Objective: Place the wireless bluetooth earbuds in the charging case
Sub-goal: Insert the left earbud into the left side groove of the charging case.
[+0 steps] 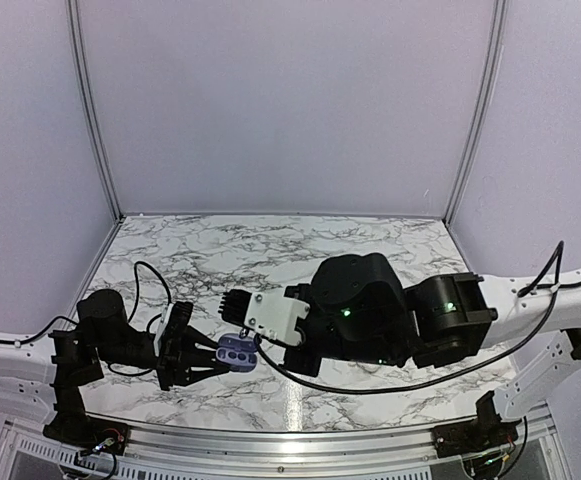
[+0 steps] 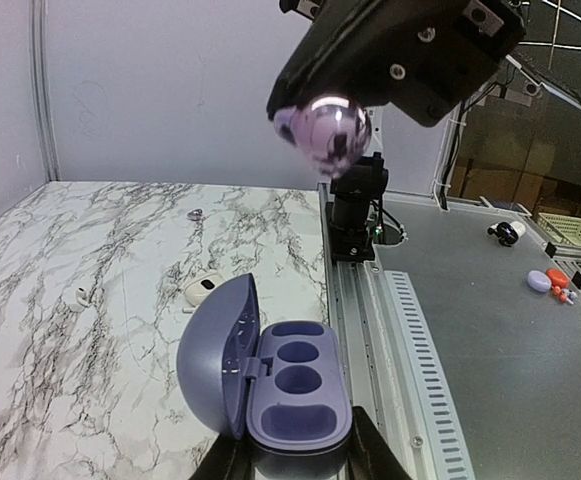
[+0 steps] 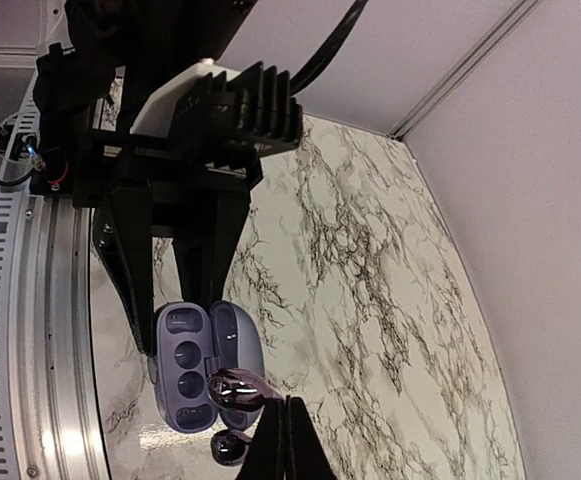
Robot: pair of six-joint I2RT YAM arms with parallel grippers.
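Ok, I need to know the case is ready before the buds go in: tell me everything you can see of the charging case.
The charging case is a small, smooth, lavender plastic clamshell with a rounded, pebble-like shell. It is open: the lid stands up on its hinge beside the base, whose darker recesses look empty. The left gripper clamps the base from both sides, holding it by the near edge of the marble table. No other contact can be made out.
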